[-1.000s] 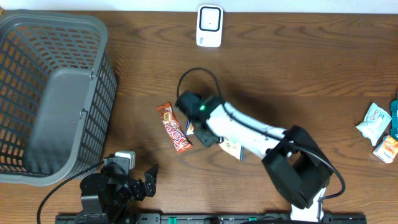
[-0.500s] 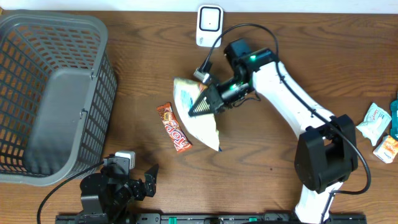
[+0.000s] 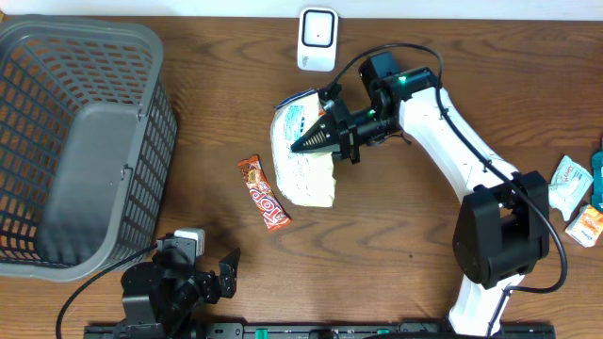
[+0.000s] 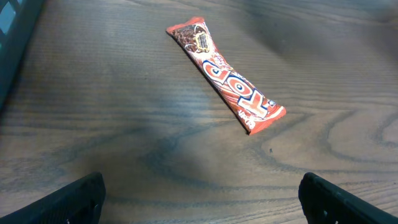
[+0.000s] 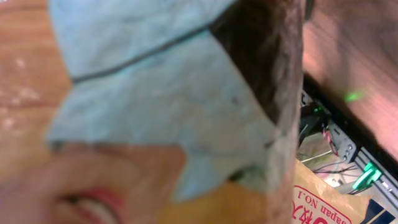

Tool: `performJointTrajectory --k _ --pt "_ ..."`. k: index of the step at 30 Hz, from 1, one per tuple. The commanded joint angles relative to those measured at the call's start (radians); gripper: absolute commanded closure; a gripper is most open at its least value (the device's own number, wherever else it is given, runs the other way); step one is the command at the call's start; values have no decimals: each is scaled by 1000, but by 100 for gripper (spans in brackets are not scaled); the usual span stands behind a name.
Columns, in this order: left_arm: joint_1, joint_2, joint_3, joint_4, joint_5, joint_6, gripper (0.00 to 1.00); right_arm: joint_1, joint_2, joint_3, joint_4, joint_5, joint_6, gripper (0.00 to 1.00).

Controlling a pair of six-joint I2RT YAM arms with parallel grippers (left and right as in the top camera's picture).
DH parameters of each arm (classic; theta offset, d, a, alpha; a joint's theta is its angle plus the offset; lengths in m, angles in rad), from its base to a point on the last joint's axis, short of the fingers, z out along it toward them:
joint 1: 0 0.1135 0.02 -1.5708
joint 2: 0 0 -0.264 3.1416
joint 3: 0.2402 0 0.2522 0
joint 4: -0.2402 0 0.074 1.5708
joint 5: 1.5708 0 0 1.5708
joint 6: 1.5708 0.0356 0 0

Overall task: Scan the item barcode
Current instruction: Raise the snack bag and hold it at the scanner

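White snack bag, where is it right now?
The bag is mid-table in the overhead view, held by the right gripper, below the scanner and right of the candy bar.

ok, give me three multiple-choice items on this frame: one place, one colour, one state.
1. The basket is: A grey; B blue; C white.
2. The candy bar lies: A in the basket; B on the table, left of the pale bag; C against the scanner.
3. The right jaws are: A open; B shut on the pale bag; C shut on the candy bar.
1A, grey mesh walls; 2B, it lies on bare wood beside the bag; 3B, they grip the bag's edge.
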Motion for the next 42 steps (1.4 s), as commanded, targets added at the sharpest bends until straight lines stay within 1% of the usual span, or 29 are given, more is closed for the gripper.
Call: performJointTrajectory --k 1,15,19,22,26,28,29,31,34,39,42 --pt "-3 -1 1 -3 -10 6 1 -1 -23 11 -2 -71 40 99" --pt "-3 -1 1 -3 -19 6 1 0 -23 11 -2 -70 40 99" --pt "-3 -1 1 -3 -55 6 1 3 -23 11 -1 2 41 99" --pt "-3 -1 1 -3 -63 6 1 3 -23 11 29 170 41 99" --pt "-3 -1 1 -3 -63 6 1 28 -23 11 93 682 45 99" --pt "-3 -1 1 -3 -63 6 1 50 -23 11 115 836 44 99" --pt "-3 -1 1 -3 -63 6 1 62 -23 11 135 887 38 99" --pt "-3 -1 1 -3 -63 6 1 82 -23 11 193 924 -10 99" --pt "-3 -1 1 -3 -63 6 1 107 -23 11 322 950 -142 99" --pt "-3 -1 1 -3 -63 6 1 125 -23 11 543 1141 -198 99" --pt "-3 -1 1 -3 -63 6 1 122 -18 11 679 1223 -241 99"
